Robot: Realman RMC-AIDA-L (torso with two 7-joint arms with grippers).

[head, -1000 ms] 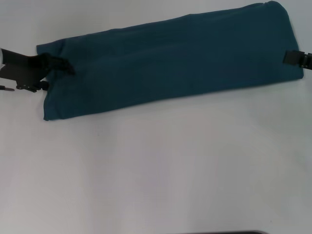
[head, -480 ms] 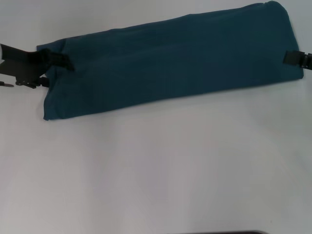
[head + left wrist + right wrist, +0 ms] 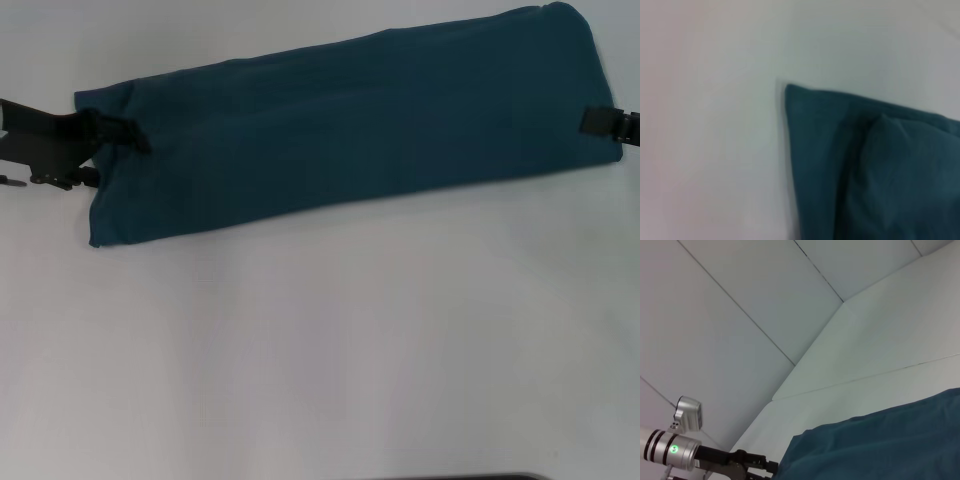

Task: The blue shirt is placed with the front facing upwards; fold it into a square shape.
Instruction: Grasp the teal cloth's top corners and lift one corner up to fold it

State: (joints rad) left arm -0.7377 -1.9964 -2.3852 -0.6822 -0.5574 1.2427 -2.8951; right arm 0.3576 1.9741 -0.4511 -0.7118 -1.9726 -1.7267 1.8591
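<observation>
The blue shirt (image 3: 350, 130) lies folded into a long narrow strip that slants from the table's left side up to the far right. No letters or label show. My left gripper (image 3: 112, 133) is at the strip's left end, open at the cloth, which puckers there. The left wrist view shows that end's corner (image 3: 805, 130) with a raised fold beside it. My right gripper (image 3: 603, 121) sits at the strip's right end, overlapping the edge. In the right wrist view the shirt (image 3: 890, 440) stretches away to the left gripper (image 3: 765, 466).
The white table (image 3: 320, 350) spreads wide in front of the shirt. A dark edge (image 3: 450, 477) shows at the bottom of the head view. Pale wall panels (image 3: 740, 300) rise behind the table.
My left gripper rose slightly at the shirt's left end, then settled back down. The shirt and the right gripper have stayed where they were.
</observation>
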